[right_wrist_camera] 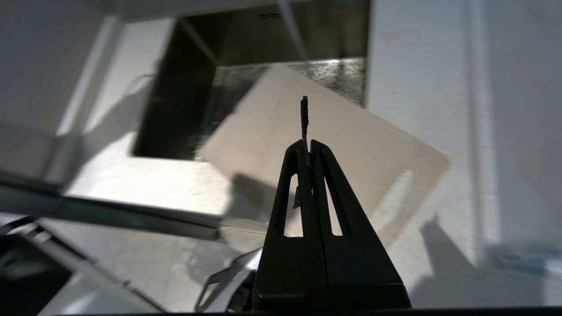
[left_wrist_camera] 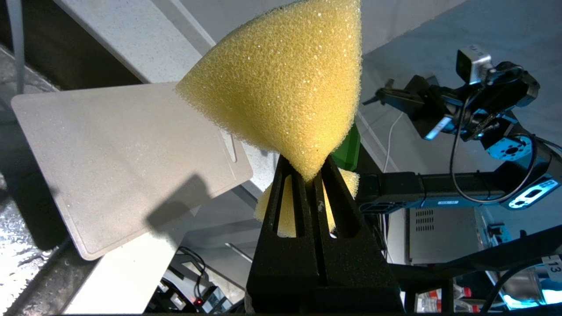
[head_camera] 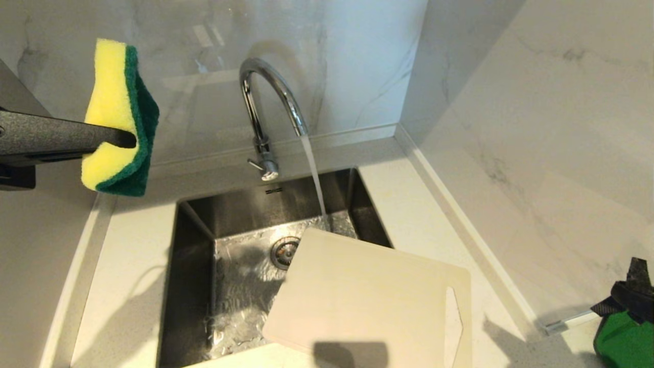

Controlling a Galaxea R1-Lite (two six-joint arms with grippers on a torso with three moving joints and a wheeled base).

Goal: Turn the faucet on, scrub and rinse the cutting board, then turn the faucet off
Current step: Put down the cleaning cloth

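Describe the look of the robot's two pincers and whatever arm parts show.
Left pincer: matte black, grainy-textured fingers, each a tapered wedge with a long slot cut through. Right pincer: the same black slotted wedge shape, with a thin dark strip poking past its tip. The right arm is black with a small silver camera, looping black cables and blue-lit panels.

Item count: one faucet (head_camera: 265, 102), one sink (head_camera: 204, 240) with one drain (head_camera: 284, 251), one cutting board (head_camera: 368, 301) with one slot handle (head_camera: 452, 322), one sponge (head_camera: 120, 117), one green object (head_camera: 623, 340), and two grippers: left gripper (head_camera: 125, 139), right gripper (right_wrist_camera: 307, 145).
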